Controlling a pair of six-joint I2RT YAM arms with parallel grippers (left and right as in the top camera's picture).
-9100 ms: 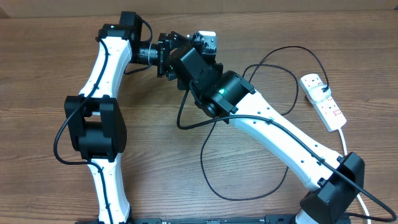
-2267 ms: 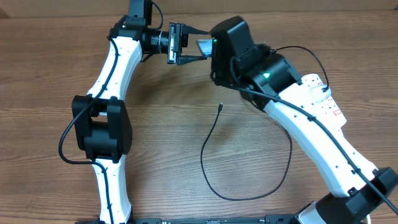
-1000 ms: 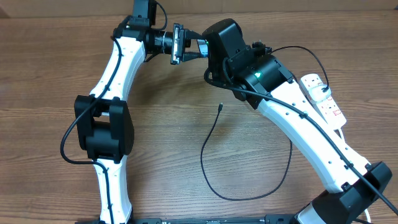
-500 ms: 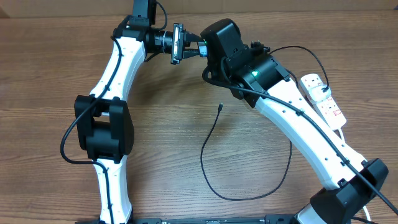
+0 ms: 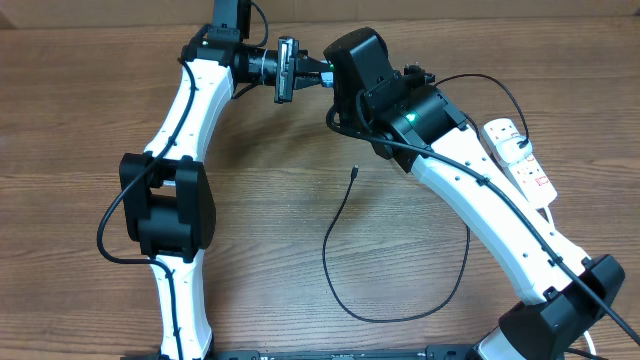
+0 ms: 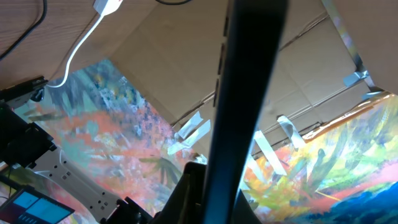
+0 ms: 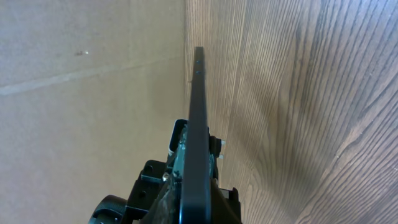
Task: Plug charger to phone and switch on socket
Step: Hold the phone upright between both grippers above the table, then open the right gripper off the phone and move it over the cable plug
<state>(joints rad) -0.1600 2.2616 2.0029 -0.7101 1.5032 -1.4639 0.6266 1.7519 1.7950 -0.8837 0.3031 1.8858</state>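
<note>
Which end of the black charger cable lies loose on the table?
The small plug tip of the charger, lying alone on the table; the other end runs to the socket.

Black charger (image 5: 334,222), white socket (image 5: 524,168) with red switches (image 5: 541,182), brown wood-grained table (image 5: 80,120).

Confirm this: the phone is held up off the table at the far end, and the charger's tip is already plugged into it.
Not quite. The overhead view shows the charger's tip lying loose on the table, not plugged into the phone. The phone is indeed held up at the far end.
</note>
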